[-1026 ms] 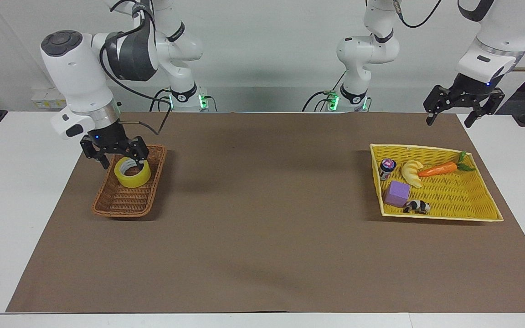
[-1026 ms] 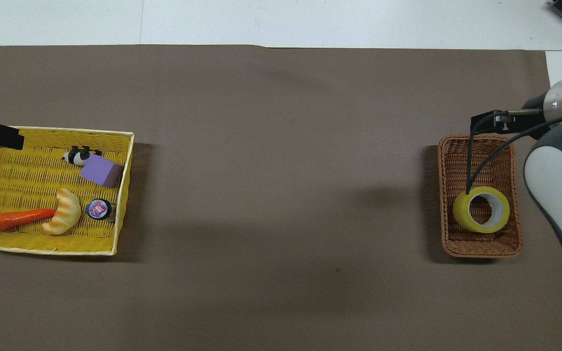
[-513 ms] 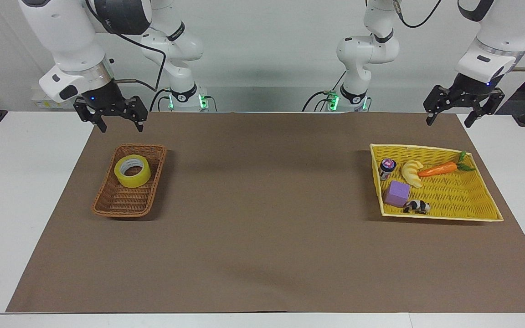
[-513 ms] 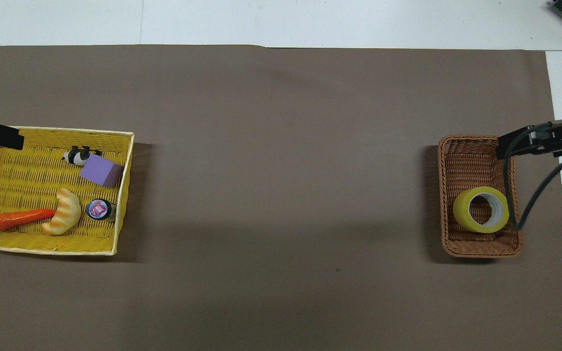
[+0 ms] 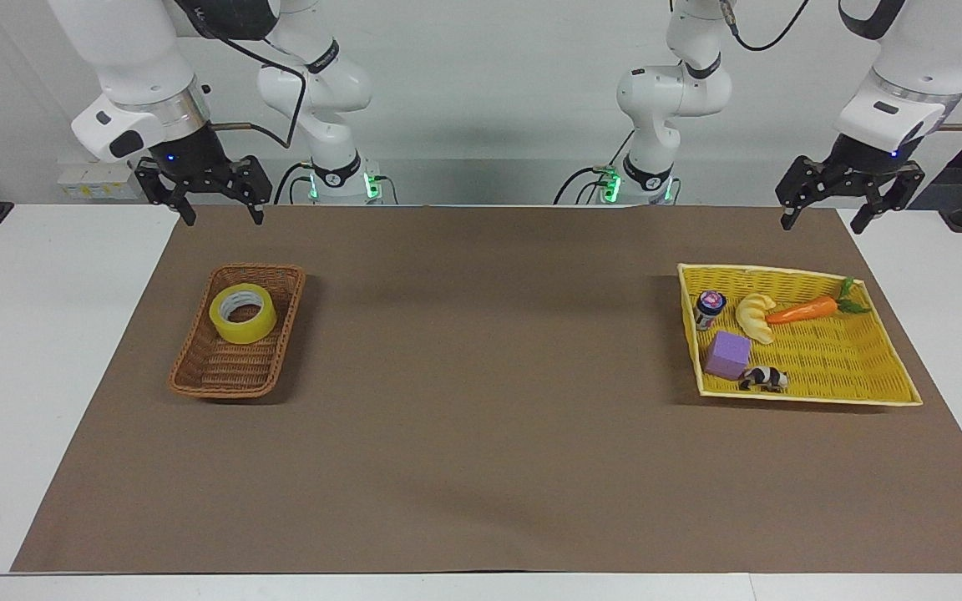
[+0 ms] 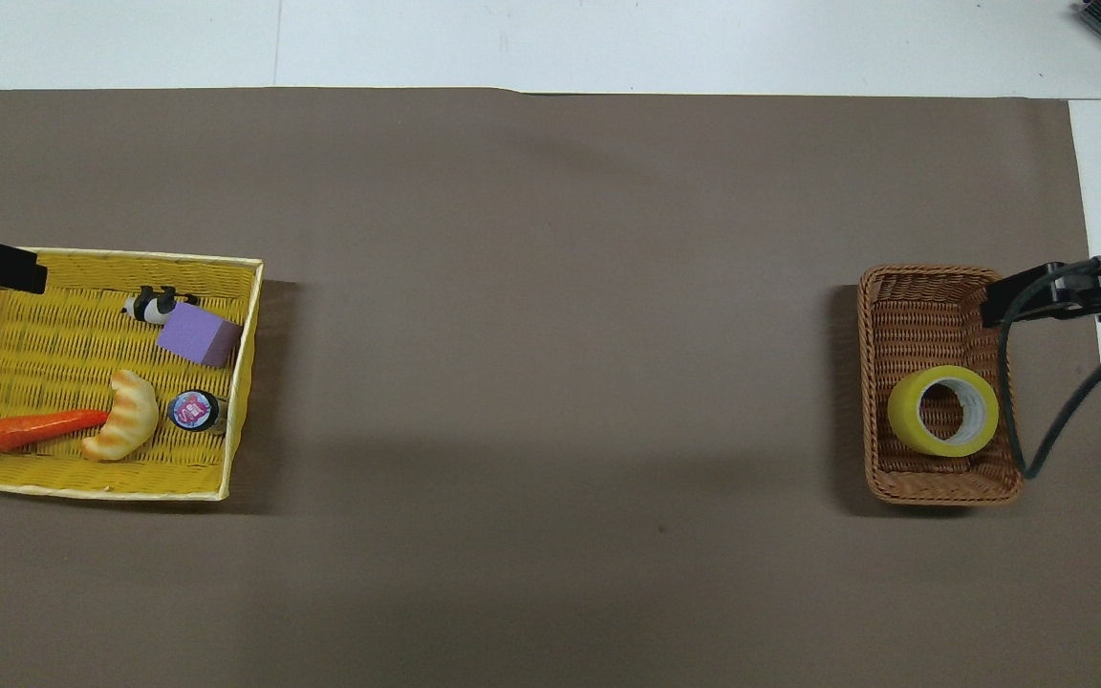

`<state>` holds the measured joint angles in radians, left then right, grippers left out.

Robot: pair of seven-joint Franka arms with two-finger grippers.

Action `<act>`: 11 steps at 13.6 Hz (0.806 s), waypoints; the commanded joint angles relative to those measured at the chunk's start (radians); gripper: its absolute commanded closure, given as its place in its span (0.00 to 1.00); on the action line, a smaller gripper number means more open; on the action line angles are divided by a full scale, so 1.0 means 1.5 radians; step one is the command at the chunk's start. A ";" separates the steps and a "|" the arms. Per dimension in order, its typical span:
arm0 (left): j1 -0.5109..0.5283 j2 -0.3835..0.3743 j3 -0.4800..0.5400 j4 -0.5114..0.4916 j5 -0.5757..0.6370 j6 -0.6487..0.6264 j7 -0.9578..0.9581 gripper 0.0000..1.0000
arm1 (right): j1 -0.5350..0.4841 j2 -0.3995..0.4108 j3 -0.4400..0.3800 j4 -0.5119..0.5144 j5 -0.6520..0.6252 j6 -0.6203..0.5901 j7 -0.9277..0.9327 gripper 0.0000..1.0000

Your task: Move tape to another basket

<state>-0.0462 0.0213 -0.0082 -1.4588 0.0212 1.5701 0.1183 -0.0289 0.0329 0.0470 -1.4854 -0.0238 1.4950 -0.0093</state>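
The yellow tape (image 5: 242,313) lies flat in the brown wicker basket (image 5: 222,371), at the basket's end nearer to the robots. It also shows in the overhead view (image 6: 942,411), inside the basket (image 6: 914,306). My right gripper (image 5: 224,219) is open and empty, raised high over the basket, apart from the tape. My left gripper (image 5: 820,227) is open and empty, and waits in the air over the yellow tray.
A shallow yellow woven tray (image 5: 882,367) stands toward the left arm's end. It holds a carrot (image 5: 802,310), a croissant toy (image 5: 755,317), a purple block (image 5: 727,354), a small jar (image 5: 710,307) and a panda figure (image 5: 763,380). A brown mat (image 5: 481,401) covers the table.
My right gripper has let go of the tape, risen out of the brown basket and drawn back toward the robots. The tape stays in the basket. The left arm has not moved.
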 commanded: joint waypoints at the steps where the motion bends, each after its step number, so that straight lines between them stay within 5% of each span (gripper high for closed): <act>1: 0.008 0.000 -0.007 0.010 0.008 -0.016 0.001 0.00 | -0.011 -0.013 0.006 -0.017 0.005 0.002 -0.017 0.00; 11: 0.008 0.000 -0.007 0.010 0.008 -0.016 0.001 0.00 | -0.020 -0.012 0.001 -0.016 0.010 0.006 -0.016 0.00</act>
<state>-0.0462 0.0213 -0.0082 -1.4588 0.0212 1.5700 0.1183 -0.0353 0.0329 0.0464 -1.4883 -0.0237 1.4951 -0.0093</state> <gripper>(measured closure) 0.000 0.000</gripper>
